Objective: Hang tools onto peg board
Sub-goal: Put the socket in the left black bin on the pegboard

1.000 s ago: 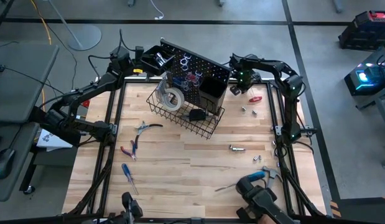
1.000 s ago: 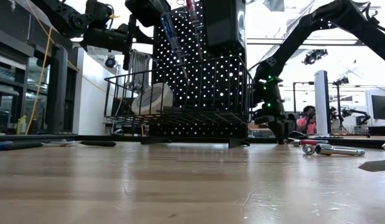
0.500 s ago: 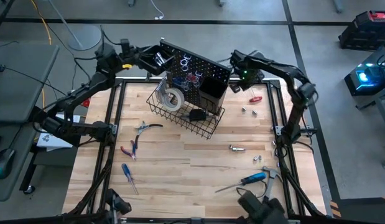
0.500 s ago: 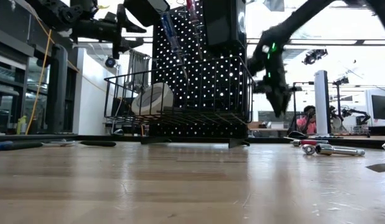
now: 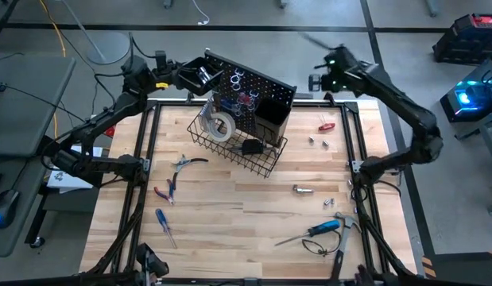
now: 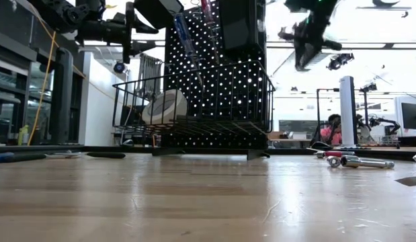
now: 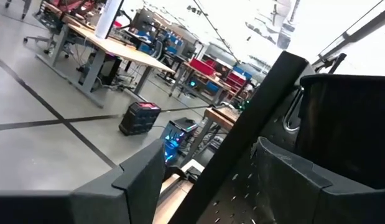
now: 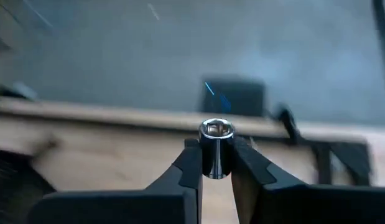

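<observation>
One small silver socket (image 8: 216, 150) sits pinched between the nearly closed fingers of the right tool (image 5: 323, 70), raised beyond the bench's (image 5: 230, 214) far edge, near the upright black peg board (image 5: 249, 87), presumably for stowing; left tool (image 5: 168, 75) waits open and empty beside the board's black bin (image 5: 199, 75)

Two dark jointed arms (image 5: 110, 119) – black cabling, green LED.

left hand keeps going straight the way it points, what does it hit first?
Likely the bin at the peg board's upper corner; the left hand points straight at it in the high view, open. Depth between them is unclear.
</observation>
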`<state>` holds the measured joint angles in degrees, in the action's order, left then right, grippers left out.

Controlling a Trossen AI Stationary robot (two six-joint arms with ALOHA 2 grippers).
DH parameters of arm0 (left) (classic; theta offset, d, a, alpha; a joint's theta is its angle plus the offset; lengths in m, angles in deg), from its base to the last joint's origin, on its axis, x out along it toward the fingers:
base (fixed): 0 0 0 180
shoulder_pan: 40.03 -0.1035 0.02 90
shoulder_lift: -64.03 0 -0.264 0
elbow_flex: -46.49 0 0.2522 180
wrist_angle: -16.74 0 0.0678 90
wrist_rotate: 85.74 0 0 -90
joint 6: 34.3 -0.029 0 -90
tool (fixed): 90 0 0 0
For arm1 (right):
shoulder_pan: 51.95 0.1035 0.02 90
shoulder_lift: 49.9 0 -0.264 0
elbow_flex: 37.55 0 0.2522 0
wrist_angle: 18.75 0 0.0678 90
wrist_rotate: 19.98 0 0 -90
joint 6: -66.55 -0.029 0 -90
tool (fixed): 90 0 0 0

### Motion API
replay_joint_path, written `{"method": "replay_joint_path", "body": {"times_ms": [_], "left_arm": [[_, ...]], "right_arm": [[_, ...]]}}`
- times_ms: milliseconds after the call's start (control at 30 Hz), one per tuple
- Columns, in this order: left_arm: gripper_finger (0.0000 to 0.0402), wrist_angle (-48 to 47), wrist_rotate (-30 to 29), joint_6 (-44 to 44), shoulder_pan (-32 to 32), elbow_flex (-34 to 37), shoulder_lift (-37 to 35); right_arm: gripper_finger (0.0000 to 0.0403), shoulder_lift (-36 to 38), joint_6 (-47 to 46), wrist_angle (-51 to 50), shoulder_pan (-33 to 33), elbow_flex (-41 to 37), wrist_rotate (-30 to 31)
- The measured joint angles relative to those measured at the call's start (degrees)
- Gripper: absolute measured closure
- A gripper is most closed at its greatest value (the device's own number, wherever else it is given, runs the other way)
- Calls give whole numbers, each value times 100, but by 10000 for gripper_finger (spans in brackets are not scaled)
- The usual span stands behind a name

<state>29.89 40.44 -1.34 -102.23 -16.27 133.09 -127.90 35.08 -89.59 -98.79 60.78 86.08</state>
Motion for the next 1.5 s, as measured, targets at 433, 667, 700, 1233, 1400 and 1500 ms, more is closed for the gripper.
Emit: {"method": "replay_joint_path", "body": {"times_ms": [433, 667, 700, 1233, 1400, 1500], "left_arm": [[169, -51, 906, 243, 2, 2, 0], [169, -1212, 1002, -400, 7, 2, 0], [169, -1460, 981, -538, 5, 6, 0], [169, -2235, 957, -1762, -4, 9, -105], [169, -2238, 831, -1822, -4, 9, -105], [169, -2238, 829, -1824, -4, 9, -105]], "right_arm": [[367, 637, -320, 1457, 745, 3, -92], [367, 620, -323, 1726, 909, 3, -82], [367, 620, -323, 1767, 915, 3, -112], [367, 617, 195, 3705, 1591, 5, -1303], [367, 617, 697, 4456, 2350, 9, -1309], [367, 617, 871, 4707, 2837, 12, -1293]]}}
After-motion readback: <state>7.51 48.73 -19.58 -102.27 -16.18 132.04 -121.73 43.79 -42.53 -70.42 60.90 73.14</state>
